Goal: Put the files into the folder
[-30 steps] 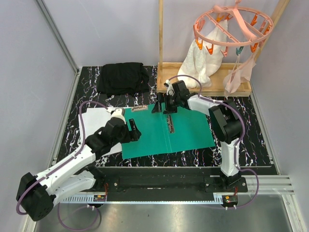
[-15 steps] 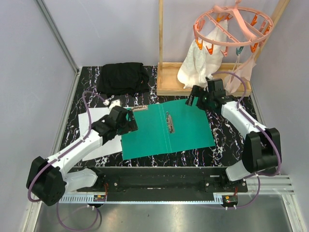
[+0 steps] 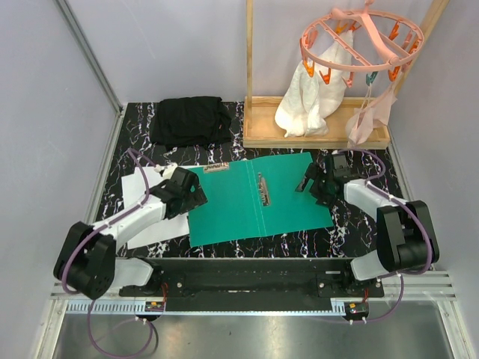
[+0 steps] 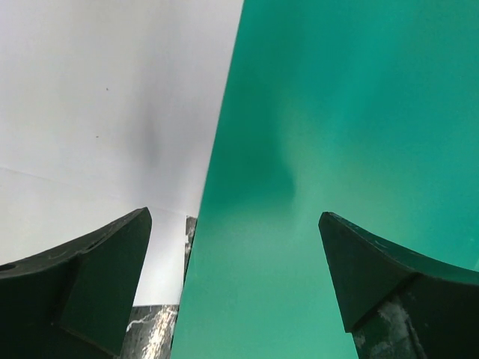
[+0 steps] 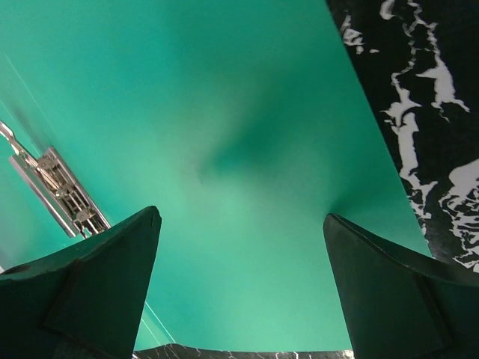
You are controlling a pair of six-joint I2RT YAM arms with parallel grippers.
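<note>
Now, nearest the bases: left gripper spread wide and empty over the left edge of the folder, right gripper just as wide, empty, above its right flap. 1 teal folder lies open and flat, long axis left to right, spine running near to far, 2 metal clips showing. White files lie against its left edge; I can't count the sheets. Black marbled table; beyond, 1 black cloth, wooden rack, grey walls.

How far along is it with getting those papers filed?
Done: the folder lies opened flat, its metal clip exposed. In hand: nothing; the left gripper and right gripper hover open over the folder. Left: the files lie beside the folder, not yet inside.
</note>
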